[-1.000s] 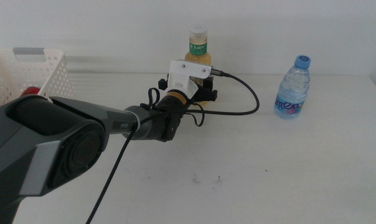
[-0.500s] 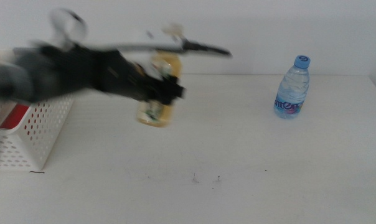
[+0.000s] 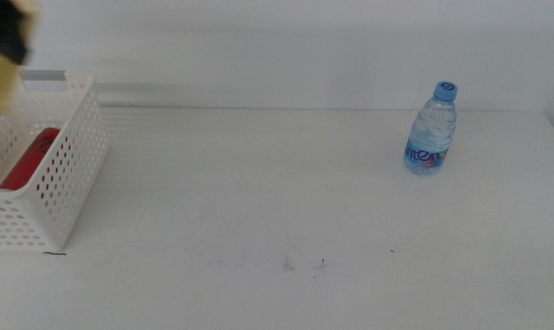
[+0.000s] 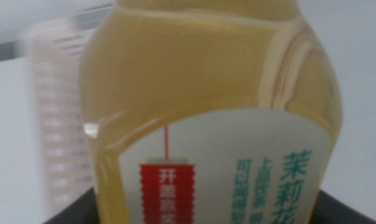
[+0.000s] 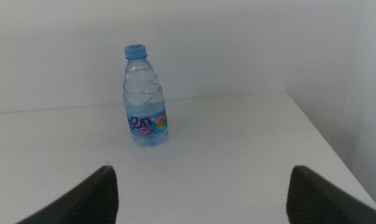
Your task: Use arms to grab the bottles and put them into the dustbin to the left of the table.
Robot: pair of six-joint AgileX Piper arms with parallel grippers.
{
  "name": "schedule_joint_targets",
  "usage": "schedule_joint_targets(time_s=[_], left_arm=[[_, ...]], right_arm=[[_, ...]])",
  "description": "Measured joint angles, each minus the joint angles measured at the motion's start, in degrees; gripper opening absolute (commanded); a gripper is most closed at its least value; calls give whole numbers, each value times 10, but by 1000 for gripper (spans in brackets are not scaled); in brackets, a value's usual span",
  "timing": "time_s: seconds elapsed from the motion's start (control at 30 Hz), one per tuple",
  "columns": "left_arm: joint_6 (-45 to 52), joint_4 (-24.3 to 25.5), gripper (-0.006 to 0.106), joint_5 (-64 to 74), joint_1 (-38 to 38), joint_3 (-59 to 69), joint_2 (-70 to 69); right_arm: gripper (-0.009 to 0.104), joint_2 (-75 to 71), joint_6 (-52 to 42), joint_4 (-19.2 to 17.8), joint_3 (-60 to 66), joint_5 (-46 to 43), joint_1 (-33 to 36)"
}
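A plain white table (image 3: 286, 202) is seen before a pale wall, with the white perforated dustbin (image 3: 61, 183) at its left edge — a red soda can (image 3: 29, 158) already lying inside — and the small water bottle (image 3: 430, 128) standing upright near the far right corner. The yellow tea bottle (image 4: 206, 118) is clamped between the jaws of the left gripper (image 3: 4, 37) and held high at the bin's far left corner, judged to be poised for release into it. The right gripper (image 5: 200, 193) is kept low and level with its jaws spread wide, aimed at the water bottle — apparently lined up for the next pick.

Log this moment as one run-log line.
left claw: holding tea bottle over dustbin | red can: in dustbin | water bottle: upright on table | right claw: open, waiting
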Motion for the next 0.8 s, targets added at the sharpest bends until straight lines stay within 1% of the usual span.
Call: schedule_joint_targets(time_s=[0.13,0.27,0.33,0.4,0.47,0.5,0.57,0.7,0.8], left_arm=[[33,2,-2,3,62,-21,51],[43,5,-2,10,85,-21,114],[45,5,1,10,87,-21,145],[47,4,6,10,87,-21,168],[47,1,19,9,87,-21,187],[47,-1,28,9,87,-21,197],[49,-3,47,9,87,-21,210],[58,-9,94,7,87,-21,224],[56,-10,94,-3,81,-22,206]], right_arm=[[89,0,0,0,0,0,0],[89,0,0,0,0,0,0],[89,0,0,0,0,0,0],[89,0,0,0,0,0,0],[89,0,0,0,0,0,0],[89,0,0,0,0,0,0],[89,0,0,0,0,0,0],[89,0,0,0,0,0,0],[89,0,0,0,0,0,0]])
